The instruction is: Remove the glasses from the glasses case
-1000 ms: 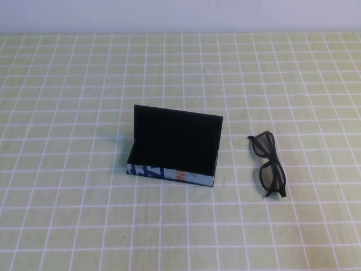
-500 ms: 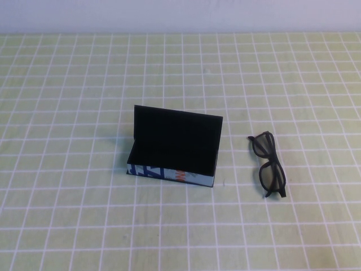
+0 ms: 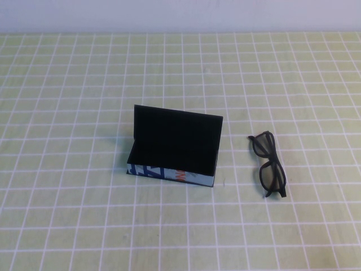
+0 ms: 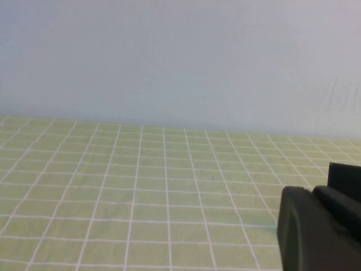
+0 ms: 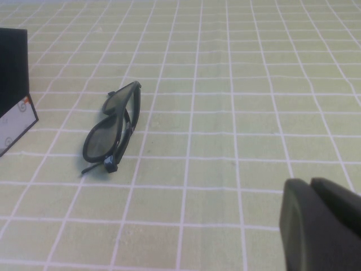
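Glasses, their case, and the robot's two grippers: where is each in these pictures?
glasses (image 3: 269,164), high view, near lens, right of case.
glasses case (image 3: 169,174), high view, printed front wall; lid up.
left gripper (image 4: 316,231), left wrist view, dark finger.
right gripper (image 5: 318,223), right wrist view, dark finger.

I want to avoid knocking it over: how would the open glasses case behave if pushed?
The glasses case looks empty, so probably light and slides. Its upright lid may tip it backward. The glasses lie apart on the table. Neither gripper appears overhead; left gripper, right gripper.

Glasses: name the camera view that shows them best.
The right wrist view: the glasses lie folded on the table, close and unobstructed. The high view shows them smaller, right of the open glasses case. The left wrist view misses them. Neither gripper touches them.
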Controlling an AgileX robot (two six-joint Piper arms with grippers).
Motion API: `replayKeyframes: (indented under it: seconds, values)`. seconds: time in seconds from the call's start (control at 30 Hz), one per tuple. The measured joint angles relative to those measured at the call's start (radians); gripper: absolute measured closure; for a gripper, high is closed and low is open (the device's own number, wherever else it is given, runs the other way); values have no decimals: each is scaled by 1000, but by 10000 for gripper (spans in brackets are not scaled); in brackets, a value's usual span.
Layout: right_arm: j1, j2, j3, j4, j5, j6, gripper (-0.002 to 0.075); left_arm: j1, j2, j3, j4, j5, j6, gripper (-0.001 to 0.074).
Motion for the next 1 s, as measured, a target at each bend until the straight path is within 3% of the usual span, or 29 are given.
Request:
replayKeyframes:
  seconds: [0.5,0.6,0.77,0.87,1.0]
  values:
    - [0,0,0,0,0,0,743,0,0,0,15,-12,0,739]
    - [0,0,0,0,0,0,743,0,0,0,245,-20,-154,739]
    - [0,0,0,0,0,0,743,0,0,0,901,-25,-760,739]
    - [0,0,0,0,0,0,743,0,-2,0,1101,21,-965,739]
    - [0,0,0,0,0,0,743,0,-2,0,1206,134,-1035,739]
